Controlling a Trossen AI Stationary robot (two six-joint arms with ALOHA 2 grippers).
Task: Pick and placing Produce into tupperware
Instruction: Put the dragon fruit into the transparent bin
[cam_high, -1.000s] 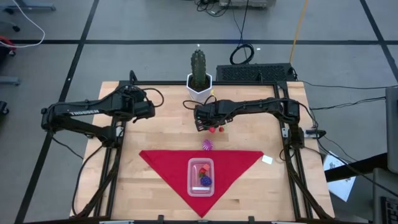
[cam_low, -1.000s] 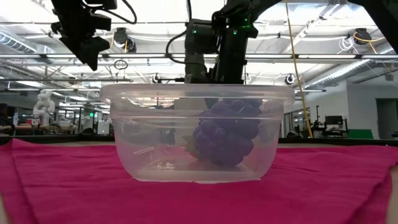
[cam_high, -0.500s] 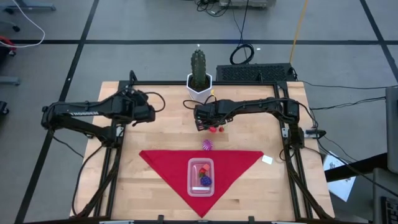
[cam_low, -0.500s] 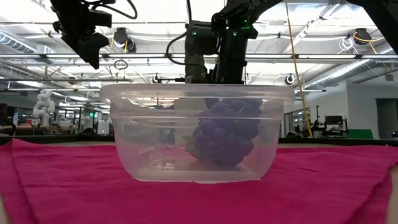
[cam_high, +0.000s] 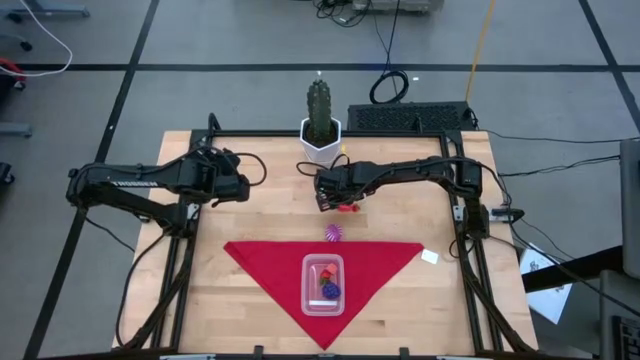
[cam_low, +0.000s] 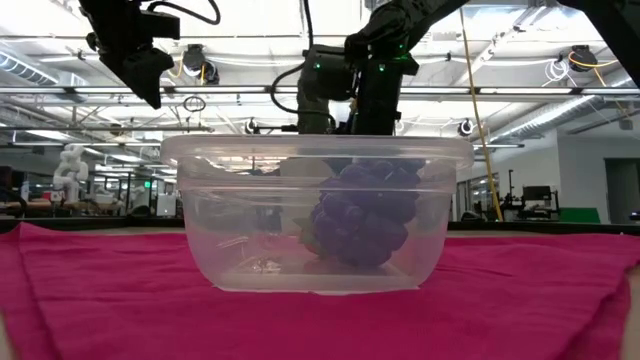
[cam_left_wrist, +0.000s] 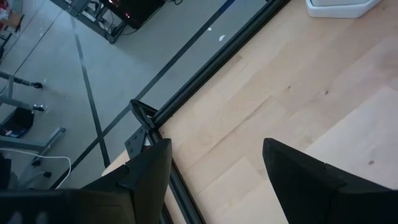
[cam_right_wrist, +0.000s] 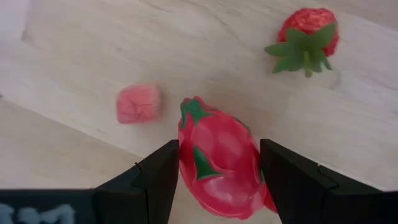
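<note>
My right gripper (cam_right_wrist: 219, 186) is open and low over the table's middle, near the cactus. One finger stands on each side of a red-pink dragon fruit with green scales (cam_right_wrist: 217, 163), which lies on the wood (cam_high: 345, 208). A small pink piece (cam_right_wrist: 138, 104) and a strawberry (cam_right_wrist: 306, 34) lie just beyond it. A purple-white striped piece (cam_high: 333, 233) lies by the cloth's far edge. The clear tupperware (cam_high: 323, 284) sits on the red cloth and holds a dark purple berry cluster (cam_low: 365, 215) and a red piece (cam_high: 325, 270). My left gripper (cam_left_wrist: 216, 168) is open and waits over the table's left part. My right gripper comes from above with its fingers (cam_right_wrist: 158, 180) close against both flanks of the dragon fruit (cam_right_wrist: 186, 155). Whether they touch it, I cannot tell. The fruit lies on the table.
A tall green cactus in a white pot (cam_high: 319, 118) stands at the far edge just behind my right gripper. The red triangular cloth (cam_high: 260, 258) covers the near middle. A small white tag (cam_high: 430, 257) lies to its right. A black frame rims the table (cam_high: 190, 250).
My right gripper has shifted a little toward the table's right and come down over the red produce. My left gripper has also shifted a little, toward the table's near side. Everything else has stayed where it was.
</note>
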